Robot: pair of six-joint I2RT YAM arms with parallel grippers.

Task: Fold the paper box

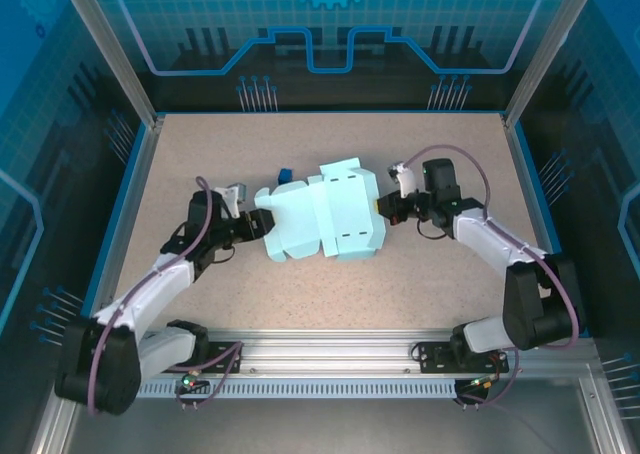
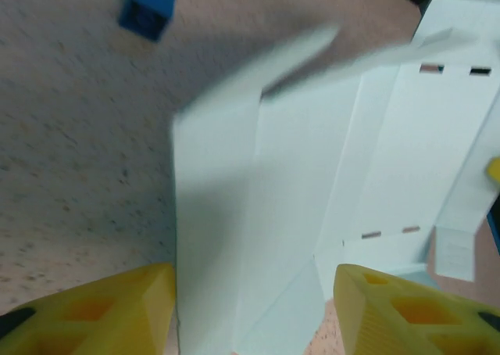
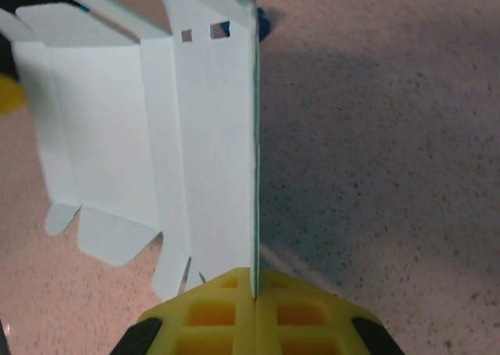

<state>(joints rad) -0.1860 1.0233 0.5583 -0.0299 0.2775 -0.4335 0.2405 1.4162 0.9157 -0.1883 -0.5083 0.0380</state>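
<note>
Pinching the right edge of the paper box [image 1: 325, 214] in my right gripper [image 3: 255, 283], fingers closed and that panel stood upright, I see its long axis run leftward across the table [image 1: 200, 154] to my left gripper [image 1: 260, 223], fingers spread astride the opposite edge.

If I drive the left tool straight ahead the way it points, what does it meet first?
The paper box: its near panel sits between the fingers of the open left tool, so contact looks near immediate, though depth is unclear.

The paper box [image 1: 325, 214] — pale blue, unfolded, creased — lies mid-table.
</note>
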